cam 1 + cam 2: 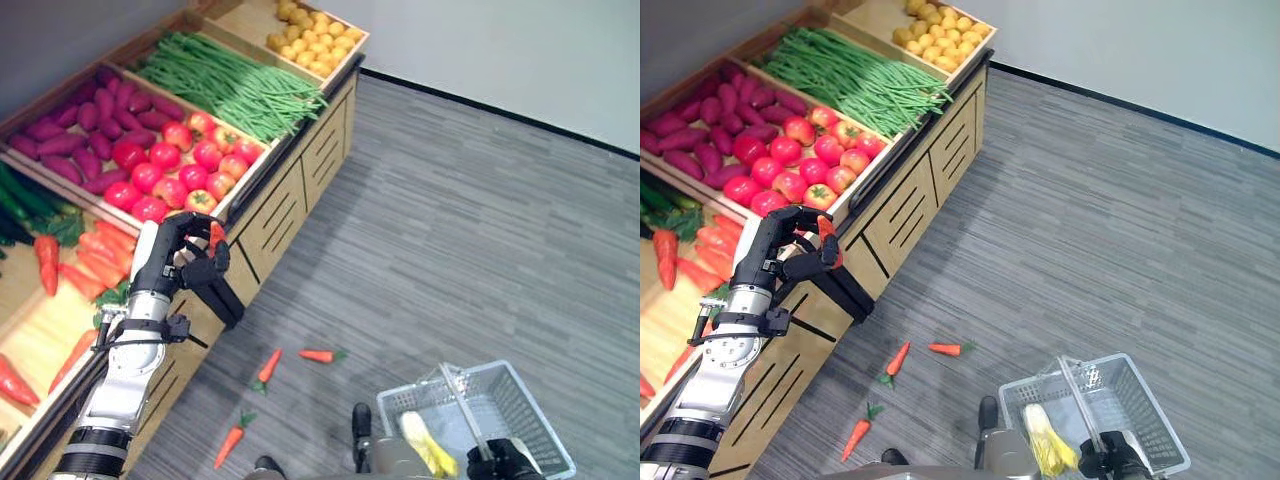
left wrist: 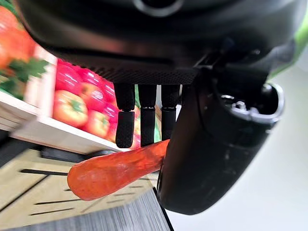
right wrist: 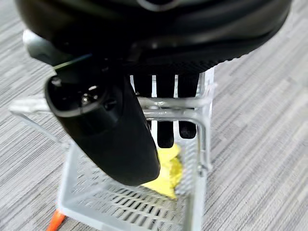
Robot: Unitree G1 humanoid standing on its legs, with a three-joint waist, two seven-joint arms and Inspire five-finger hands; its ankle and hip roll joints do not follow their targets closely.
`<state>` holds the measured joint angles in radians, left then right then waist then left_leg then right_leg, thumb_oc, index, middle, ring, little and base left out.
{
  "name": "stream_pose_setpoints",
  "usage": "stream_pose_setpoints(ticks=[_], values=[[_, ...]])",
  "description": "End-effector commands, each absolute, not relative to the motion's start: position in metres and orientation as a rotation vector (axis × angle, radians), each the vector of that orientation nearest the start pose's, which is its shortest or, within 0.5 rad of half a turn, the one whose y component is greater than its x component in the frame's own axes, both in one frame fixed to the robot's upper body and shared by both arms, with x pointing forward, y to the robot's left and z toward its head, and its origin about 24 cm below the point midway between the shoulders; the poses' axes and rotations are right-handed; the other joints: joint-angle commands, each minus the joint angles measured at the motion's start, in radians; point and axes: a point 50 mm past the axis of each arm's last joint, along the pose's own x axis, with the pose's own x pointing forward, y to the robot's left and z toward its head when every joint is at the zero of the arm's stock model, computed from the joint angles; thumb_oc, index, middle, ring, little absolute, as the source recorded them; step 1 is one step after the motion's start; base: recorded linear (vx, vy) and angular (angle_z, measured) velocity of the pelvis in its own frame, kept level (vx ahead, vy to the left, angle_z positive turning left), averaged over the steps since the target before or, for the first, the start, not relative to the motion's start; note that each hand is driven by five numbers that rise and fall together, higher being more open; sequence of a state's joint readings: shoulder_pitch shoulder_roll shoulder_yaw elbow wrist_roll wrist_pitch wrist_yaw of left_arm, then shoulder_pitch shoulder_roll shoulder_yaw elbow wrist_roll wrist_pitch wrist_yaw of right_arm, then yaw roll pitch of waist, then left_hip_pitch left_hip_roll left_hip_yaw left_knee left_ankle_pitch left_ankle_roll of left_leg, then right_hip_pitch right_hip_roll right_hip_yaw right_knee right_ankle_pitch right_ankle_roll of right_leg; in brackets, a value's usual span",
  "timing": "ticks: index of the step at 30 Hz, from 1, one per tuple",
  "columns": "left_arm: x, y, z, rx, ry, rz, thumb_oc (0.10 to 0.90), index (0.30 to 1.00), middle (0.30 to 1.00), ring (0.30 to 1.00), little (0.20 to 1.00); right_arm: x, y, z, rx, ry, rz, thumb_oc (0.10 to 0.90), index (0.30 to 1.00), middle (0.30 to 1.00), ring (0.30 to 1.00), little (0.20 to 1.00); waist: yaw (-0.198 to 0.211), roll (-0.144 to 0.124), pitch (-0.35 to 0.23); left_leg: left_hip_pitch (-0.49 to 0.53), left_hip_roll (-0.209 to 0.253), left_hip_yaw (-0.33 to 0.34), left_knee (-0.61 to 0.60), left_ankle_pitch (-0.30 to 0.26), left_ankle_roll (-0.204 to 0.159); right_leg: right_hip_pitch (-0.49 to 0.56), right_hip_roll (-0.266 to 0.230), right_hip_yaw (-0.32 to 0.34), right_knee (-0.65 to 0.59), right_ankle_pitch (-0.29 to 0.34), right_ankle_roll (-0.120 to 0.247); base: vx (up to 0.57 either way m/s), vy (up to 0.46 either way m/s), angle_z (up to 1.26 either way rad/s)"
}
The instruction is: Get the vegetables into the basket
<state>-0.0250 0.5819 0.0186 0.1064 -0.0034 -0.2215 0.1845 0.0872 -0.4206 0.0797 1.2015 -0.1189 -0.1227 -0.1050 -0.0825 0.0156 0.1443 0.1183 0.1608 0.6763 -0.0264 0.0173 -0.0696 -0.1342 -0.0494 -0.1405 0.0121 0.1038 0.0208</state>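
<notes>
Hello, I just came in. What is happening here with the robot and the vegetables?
The robot stands beside a wooden produce stand. Its left hand is closed around a carrot, held at the stand's front edge. Its right hand grips the handle of a wire basket, low over the floor; something yellow already lies inside. Three other carrots lie on the floor by the stand.

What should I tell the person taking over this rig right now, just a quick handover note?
Left hand: curled round a carrot, held up beside the produce stand.
Right hand: gripping the basket handle.
Done: a yellow vegetable, seemingly a leafy cabbage, lies in the basket.
Left: the held carrot goes in; three dropped carrots lie on the floor by the stand.
</notes>
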Motion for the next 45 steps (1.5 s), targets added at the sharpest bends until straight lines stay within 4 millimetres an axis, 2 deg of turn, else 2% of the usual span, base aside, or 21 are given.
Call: stream_pose_setpoints(ticks=[1,3,5,6,7,8,9,10,11,12,13,15,18,22,25,26,33,36,39,42,45], values=[[0.266,0.247,0.151,0.49,-0.529,0.135,0.4,0.3,0.3,0.3,0.3,0.094,-0.331,-0.117,-0.624,1.031,-0.257,0.4,0.3,0.3,0.3,0.3,-0.015,-0.034,-0.011,-0.101,0.036,-0.091,0.072,0.02,-0.065,0.061,-0.071,-0.011,0.04,-0.102,0.083,0.02,-0.272,-0.12],[0.267,0.243,0.152,0.481,-0.536,0.119,0.4,0.3,0.3,0.3,0.3,0.093,-0.334,-0.116,-0.625,1.036,-0.273,0.4,0.3,0.3,0.3,0.3,-0.011,-0.034,-0.004,-0.117,0.058,-0.107,0.126,0.019,-0.076,0.072,-0.061,-0.007,0.037,-0.109,0.072,0.03,-0.222,0.0],[0.268,0.239,0.156,0.474,-0.561,0.108,0.4,0.3,0.3,0.3,0.3,0.097,-0.341,-0.112,-0.636,1.024,-0.298,0.4,0.3,0.3,0.3,0.3,0.005,-0.039,0.021,-0.168,0.073,-0.193,0.219,0.062,-0.084,0.074,-0.04,0.015,0.039,-0.103,0.046,-0.05,-0.185,0.01],[0.268,0.236,0.157,0.47,-0.571,0.101,0.4,0.3,0.3,0.3,0.3,0.099,-0.344,-0.11,-0.642,1.026,-0.311,0.4,0.3,0.3,0.3,0.3,0.019,-0.038,0.023,-0.19,0.038,-0.291,0.206,0.064,-0.074,0.068,-0.037,0.034,0.04,-0.103,0.043,-0.08,-0.08,-0.23],[0.268,0.236,0.158,0.47,-0.571,0.101,0.4,0.3,0.3,0.3,0.3,0.099,-0.344,-0.11,-0.642,1.026,-0.311,0.4,0.3,0.3,0.3,0.3,0.018,-0.038,0.022,-0.192,0.037,-0.292,0.205,0.065,-0.074,0.066,-0.037,0.034,0.04,-0.103,0.043,0.01,0.001,-0.39],[0.267,0.235,0.157,0.47,-0.572,0.098,0.4,0.3,0.3,0.3,0.3,0.098,-0.347,-0.11,-0.645,1.033,-0.319,0.4,0.3,0.3,0.3,0.3,0.029,-0.038,0.024,-0.203,0.004,-0.37,0.182,0.039,-0.06,0.069,-0.036,0.053,0.043,-0.109,0.045,0.08,0.036,-0.55],[0.264,0.237,0.156,0.483,-0.574,0.113,0.4,0.3,0.3,0.3,0.3,0.1,-0.348,-0.108,-0.651,1.029,-0.325,0.4,0.3,0.3,0.3,0.3,0.05,-0.044,0.023,-0.229,-0.037,-0.522,0.124,0.011,-0.038,0.063,-0.032,0.107,0.048,-0.106,0.052,0.12,0.053,-0.41],[0.263,0.237,0.156,0.488,-0.584,0.122,0.4,0.3,0.3,0.3,0.3,0.102,-0.348,-0.108,-0.661,1.026,-0.317,0.4,0.3,0.3,0.3,0.3,0.06,-0.047,0.024,-0.243,-0.048,-0.595,0.106,0.017,-0.035,0.059,-0.029,0.14,0.049,-0.103,0.056,0.09,0.047,-0.36],[0.263,0.237,0.156,0.488,-0.584,0.122,0.4,0.3,0.3,0.3,0.3,0.102,-0.348,-0.108,-0.66,1.025,-0.317,0.4,0.3,0.3,0.3,0.3,0.06,-0.047,0.022,-0.246,-0.048,-0.596,0.104,0.022,-0.034,0.056,-0.029,0.14,0.048,-0.099,0.056,0.07,0.071,-0.62],[0.264,0.237,0.158,0.489,-0.594,0.141,0.4,0.3,0.3,0.3,0.3,0.102,-0.351,-0.106,-0.68,1.031,-0.315,0.4,0.3,0.3,0.3,0.3,0.067,-0.045,0.024,-0.269,-0.061,-0.652,0.088,0.036,-0.029,0.044,-0.025,0.172,0.061,-0.096,0.061,0.06,0.079,-0.97],[0.262,0.238,0.159,0.485,-0.602,0.141,0.4,0.3,0.3,0.3,0.3,0.107,-0.348,-0.107,-0.681,1.018,-0.302,0.4,0.3,0.3,0.3,0.3,0.067,-0.047,0.023,-0.265,-0.058,-0.658,0.1,0.023,-0.022,0.036,-0.02,0.193,0.07,-0.099,0.063,0.11,0.195,-1.36],[0.261,0.236,0.157,0.472,-0.595,0.115,0.4,0.3,0.3,0.3,0.3,0.103,-0.341,-0.112,-0.653,1.025,-0.284,0.4,0.3,0.3,0.3,0.3,0.045,-0.058,0.001,-0.23,-0.084,-0.588,0.089,-0.013,0.006,0.034,-0.053,0.242,0.067,-0.091,0.091,0.15,0.416,-1.23],[0.261,0.236,0.155,0.468,-0.59,0.107,0.4,0.3,0.3,0.3,0.3,0.106,-0.329,-0.118,-0.627,1.025,-0.259,0.4,0.3,0.3,0.3,0.3,0.044,-0.072,-0.014,-0.209,-0.109,-0.524,0.076,-0.033,0.026,0.013,-0.086,0.286,0.055,-0.059,0.126,0.05,0.346,-0.82],[0.263,0.234,0.154,0.472,-0.586,0.093,0.4,0.3,0.3,0.3,0.3,0.105,-0.322,-0.121,-0.604,1.023,-0.252,0.4,0.3,0.3,0.3,0.3,0.039,-0.082,-0.016,-0.198,-0.131,-0.49,0.089,-0.061,0.042,-0.005,-0.108,0.314,0.06,-0.025,0.154,0.01,0.184,-0.38],[0.261,0.238,0.152,0.482,-0.572,0.099,0.4,0.3,0.3,0.3,0.3,0.106,-0.319,-0.123,-0.599,1.023,-0.247,0.4,0.3,0.3,0.3,0.3,0.035,-0.092,-0.013,-0.184,-0.151,-0.452,0.092,-0.076,0.053,-0.03,-0.124,0.346,0.055,0.062,0.186,-0.04,0.114,-0.25],[0.26,0.24,0.149,0.488,-0.561,0.105,0.4,0.3,0.3,0.3,0.3,0.11,-0.315,-0.123,-0.598,1.01,-0.238,0.4,0.3,0.3,0.3,0.3,0.036,-0.092,-0.009,-0.182,-0.146,-0.421,0.087,-0.072,0.055,-0.049,-0.131,0.332,0.055,0.086,0.191,-0.1,0.108,-0.41],[0.259,0.243,0.149,0.503,-0.549,0.11,0.4,0.3,0.3,0.3,0.3,0.109,-0.311,-0.125,-0.596,1.008,-0.235,0.4,0.3,0.3,0.3,0.3,0.064,-0.071,-0.011,-0.163,-0.121,-0.373,0.047,-0.05,0.057,-0.026,-0.167,0.125,0.127,0.025,0.162,-0.06,0.034,-0.51],[0.258,0.243,0.147,0.506,-0.534,0.096,0.4,0.3,0.3,0.3,0.3,0.109,-0.311,-0.125,-0.596,1.004,-0.237,0.4,0.3,0.3,0.3,0.3,0.072,-0.073,-0.031,-0.144,-0.12,-0.355,0.01,-0.026,0.052,-0.006,-0.168,0.117,0.134,0.02,0.164,-0.01,-0.074,-0.26],[0.255,0.246,0.142,0.511,-0.506,0.096,0.4,0.3,0.3,0.3,0.3,0.114,-0.312,-0.122,-0.608,0.975,-0.234,0.4,0.3,0.3,0.3,0.3,0.078,-0.078,-0.043,-0.118,-0.119,-0.326,-0.027,-0.008,0.041,0.003,-0.167,0.101,0.067,0.017,0.162,0.01,-0.198,-0.4],[0.253,0.244,0.137,0.492,-0.489,0.079,0.4,0.3,0.3,0.3,0.3,0.145,-0.317,-0.101,-0.646,0.819,-0.235,0.4,0.3,0.3,0.3,0.3,0.074,-0.071,-0.053,-0.114,-0.089,-0.307,-0.056,0.031,0.014,0.02,-0.136,0.107,-0.018,0.015,0.152,-0.01,-0.257,-0.27],[0.258,0.232,0.134,0.442,-0.494,0.034,0.4,0.3,0.3,0.3,0.3,0.186,-0.325,-0.064,-0.729,0.604,-0.237,0.4,0.3,0.3,0.3,0.3,0.066,-0.057,-0.066,-0.116,-0.062,-0.305,-0.061,0.052,-0.006,0.047,-0.114,0.099,-0.071,0.021,0.146,-0.02,-0.226,-0.11]])
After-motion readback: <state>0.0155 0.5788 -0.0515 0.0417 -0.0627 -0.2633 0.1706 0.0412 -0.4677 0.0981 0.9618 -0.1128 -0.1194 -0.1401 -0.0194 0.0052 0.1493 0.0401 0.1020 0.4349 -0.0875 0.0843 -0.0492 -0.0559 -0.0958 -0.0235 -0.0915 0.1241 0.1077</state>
